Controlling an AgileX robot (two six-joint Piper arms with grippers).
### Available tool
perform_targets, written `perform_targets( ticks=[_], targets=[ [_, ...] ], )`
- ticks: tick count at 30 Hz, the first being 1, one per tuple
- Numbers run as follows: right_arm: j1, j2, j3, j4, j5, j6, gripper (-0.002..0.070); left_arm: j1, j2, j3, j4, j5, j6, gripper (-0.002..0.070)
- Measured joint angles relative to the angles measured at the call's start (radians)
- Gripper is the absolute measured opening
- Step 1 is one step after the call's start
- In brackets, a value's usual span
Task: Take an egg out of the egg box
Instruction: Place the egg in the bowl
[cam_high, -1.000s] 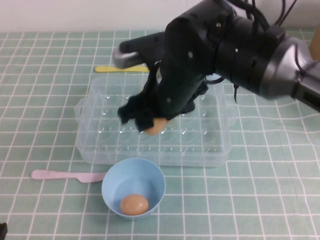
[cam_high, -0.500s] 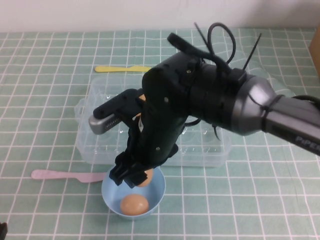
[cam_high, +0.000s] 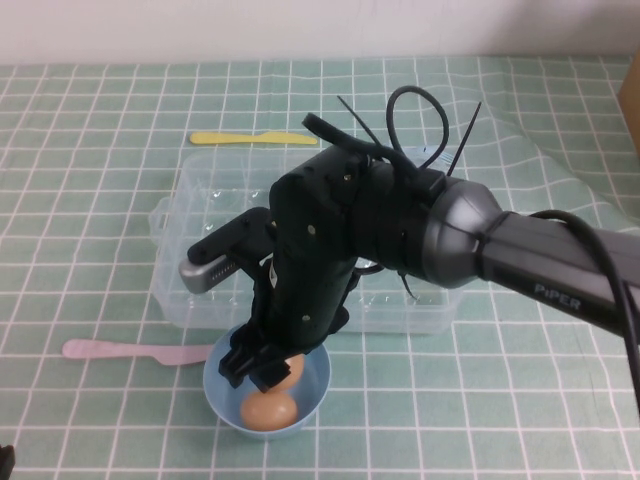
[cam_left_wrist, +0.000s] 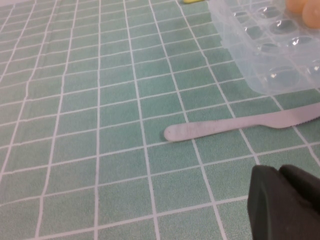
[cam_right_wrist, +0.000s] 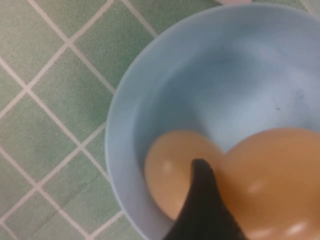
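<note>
Over the bowl: right gripper clamped on the egg, inside the blue bowl; second egg just below the jaws
Behind the jaws: egg box
Left gripper: near pink knife; jaw state cannot be told

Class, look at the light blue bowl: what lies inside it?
One egg lies in the blue bowl; the right tool holds a second egg just above it. The arm hides the far rim. The left tool is parked.
</note>
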Motion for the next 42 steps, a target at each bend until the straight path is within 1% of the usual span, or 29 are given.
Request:
perform_targets(
  ticks=[16, 24, 31, 40, 42],
  targets=[
    [-0.006, 0.036, 0.0, -0.008, -0.013, 0.0, 0.0421, 0.0, 0.0, 0.0, 0.001, 0.0, 0.0, -0.0005],
    [-0.006, 0.036, 0.0, -0.008, -0.013, 0.0, 0.0456, 0.0, 0.0, 0.0, 0.001, 0.0, 0.0, -0.0004],
    [-0.017, 0.035, 0.0, 0.0, 0.011, 0.0, 0.0459, 0.0, 0.0, 0.0, 0.001, 0.0, 0.0, -0.0004],
    [-0.019, -0.054, 0.0, 0.002, 0.029, 0.001, 0.0461, 0.0, 0.0, 0.0, 0.001, 0.0, 0.0, -0.0005],
    [-0.017, -0.088, 0.0, 0.002, 0.042, 0.001, 0.0447, 0.0, 0.0, 0.0, 0.001, 0.0, 0.0, -0.0004]
  ],
)
